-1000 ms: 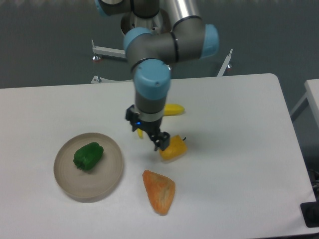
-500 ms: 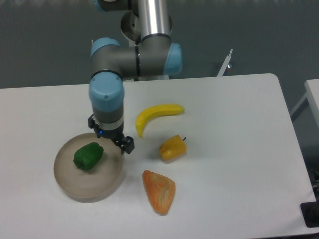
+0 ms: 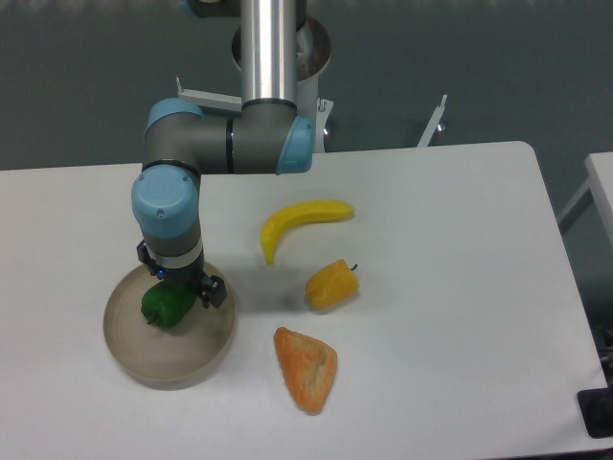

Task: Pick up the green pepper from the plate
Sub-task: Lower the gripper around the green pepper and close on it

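- The gripper point(image 3: 179, 292) hangs low over the plate point(image 3: 144, 359), right at the green pepper point(image 3: 163, 307).
- The pepper sits on the plate's upper middle part, its top hidden behind the wrist, only the lower lump showing.
- One dark finger point(image 3: 213, 292) pokes out to the right of the pepper; the other shows to the left of the wrist, so the jaws are wide, not closing on the pepper.
- The arm point(image 3: 168, 206) drops straight down from its blue elbow joint, over the left side of the table point(image 3: 450, 316).
- Off to the right, well apart from the plate: a banana point(image 3: 299, 220) lying curved, a yellow pepper point(image 3: 332, 286) just below it, and an orange wedge-shaped piece point(image 3: 306, 369) nearer the front edge.
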Tool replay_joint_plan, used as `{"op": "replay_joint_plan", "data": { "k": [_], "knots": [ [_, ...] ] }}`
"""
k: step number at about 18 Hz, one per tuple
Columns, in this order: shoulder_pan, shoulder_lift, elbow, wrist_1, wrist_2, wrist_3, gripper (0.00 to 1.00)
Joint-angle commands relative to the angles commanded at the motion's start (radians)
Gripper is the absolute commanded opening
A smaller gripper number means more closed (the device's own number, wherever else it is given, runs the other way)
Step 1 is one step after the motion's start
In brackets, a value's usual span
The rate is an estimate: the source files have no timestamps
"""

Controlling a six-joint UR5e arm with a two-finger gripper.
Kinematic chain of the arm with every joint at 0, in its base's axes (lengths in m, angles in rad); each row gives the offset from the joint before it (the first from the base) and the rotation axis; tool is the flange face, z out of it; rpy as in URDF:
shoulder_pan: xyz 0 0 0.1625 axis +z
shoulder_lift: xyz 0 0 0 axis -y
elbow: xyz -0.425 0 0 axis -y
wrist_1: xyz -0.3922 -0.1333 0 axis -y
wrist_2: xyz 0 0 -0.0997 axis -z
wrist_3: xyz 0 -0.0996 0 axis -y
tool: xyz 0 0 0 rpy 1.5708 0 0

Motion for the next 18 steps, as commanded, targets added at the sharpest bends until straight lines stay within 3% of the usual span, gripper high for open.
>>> {"op": "replay_joint_plan", "data": {
  "k": [6,14,15,18],
  "knots": [
    [-0.002,0.003,0.000,0.000,-0.023,-0.003,1.00],
    [-0.002,-0.052,0.014,0.006,-0.018,-0.002,1.00],
    [-0.002,-0.054,0.014,0.006,-0.018,0.003,0.96],
    [-0.006,-0.060,0.008,0.005,-0.020,-0.003,0.59]
  ]
}}
